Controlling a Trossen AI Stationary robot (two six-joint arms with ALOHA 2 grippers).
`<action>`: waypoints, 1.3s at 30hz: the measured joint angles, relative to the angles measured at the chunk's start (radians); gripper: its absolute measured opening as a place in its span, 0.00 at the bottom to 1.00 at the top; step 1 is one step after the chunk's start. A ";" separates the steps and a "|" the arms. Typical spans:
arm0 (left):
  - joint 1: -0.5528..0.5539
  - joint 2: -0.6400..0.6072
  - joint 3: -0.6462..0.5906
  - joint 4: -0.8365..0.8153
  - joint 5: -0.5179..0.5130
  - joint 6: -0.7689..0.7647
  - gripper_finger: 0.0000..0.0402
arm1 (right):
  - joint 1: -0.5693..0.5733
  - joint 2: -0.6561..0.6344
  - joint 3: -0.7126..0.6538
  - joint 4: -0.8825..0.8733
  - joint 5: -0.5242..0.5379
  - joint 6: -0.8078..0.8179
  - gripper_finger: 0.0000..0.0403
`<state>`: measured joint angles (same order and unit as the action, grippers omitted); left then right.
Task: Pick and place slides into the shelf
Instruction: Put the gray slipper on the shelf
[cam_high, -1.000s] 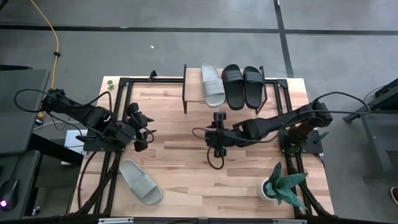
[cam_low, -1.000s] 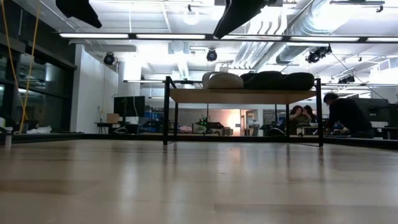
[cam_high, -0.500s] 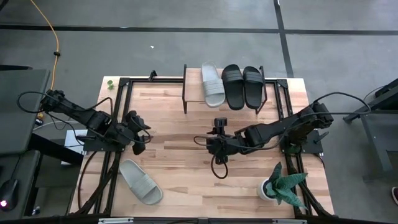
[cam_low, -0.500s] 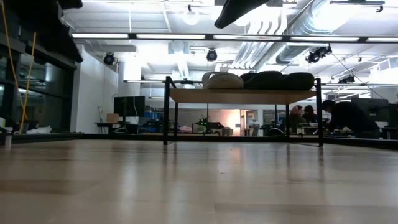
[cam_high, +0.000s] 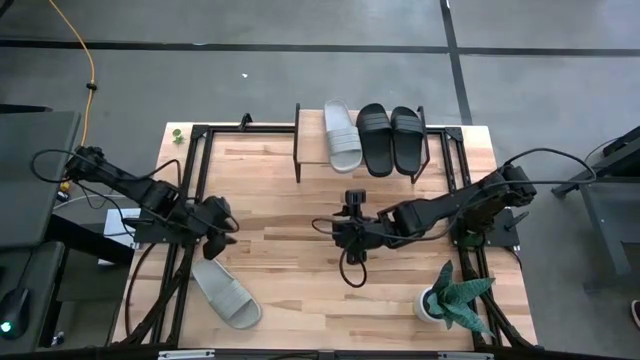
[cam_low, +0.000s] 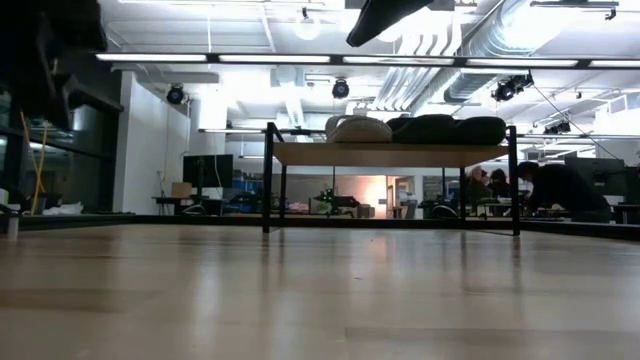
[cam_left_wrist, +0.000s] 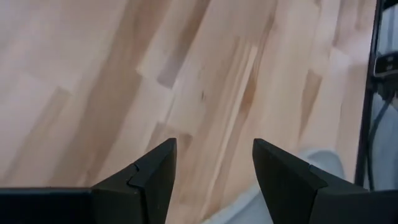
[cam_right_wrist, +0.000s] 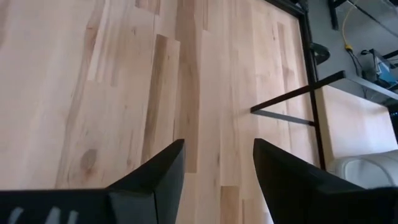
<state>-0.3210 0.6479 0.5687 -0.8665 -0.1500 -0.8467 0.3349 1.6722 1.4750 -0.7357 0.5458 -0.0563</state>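
Observation:
Three slides lie side by side on the shelf (cam_high: 360, 140) at the table's far edge: a pale grey-green one (cam_high: 342, 135) and two black ones (cam_high: 375, 138) (cam_high: 407, 138). In the low view they sit on top of the shelf board (cam_low: 390, 153). The fourth slide (cam_high: 226, 290), pale grey-green, lies sole-down near the table's near left corner. My left gripper (cam_high: 217, 230) hangs open just beyond this slide's far end; its wrist view shows the slide's edge (cam_left_wrist: 318, 167) beside the open fingers (cam_left_wrist: 214, 163). My right gripper (cam_high: 337, 233) hovers open over mid-table (cam_right_wrist: 217, 165).
A potted plant (cam_high: 452, 298) stands at the near right corner. Black frame rails (cam_high: 190, 190) (cam_high: 462, 170) run along the table's left and right sides. A cable loop (cam_high: 352, 268) hangs by the right gripper. People (cam_low: 552, 185) sit in the room behind.
My left gripper has moved toward the near edge and down, closing on the pale slide on the table, its fingers still open. My right gripper has drifted a little toward the near edge and then stayed still. No slide has moved.

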 joint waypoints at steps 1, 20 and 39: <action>0.000 0.000 -0.011 0.003 0.017 -0.009 0.50 | 0.004 0.001 0.000 0.000 0.001 0.000 0.45; 0.000 0.002 -0.215 0.317 0.397 -0.146 0.50 | 0.039 0.044 -0.001 -0.008 0.022 0.023 0.45; -0.259 0.002 -0.347 0.588 0.372 -0.434 0.50 | 0.041 0.044 -0.001 -0.038 0.027 0.060 0.45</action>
<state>-0.5798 0.6498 0.2214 -0.2783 0.2224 -1.2808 0.3759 1.7164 1.4738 -0.7738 0.5724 0.0041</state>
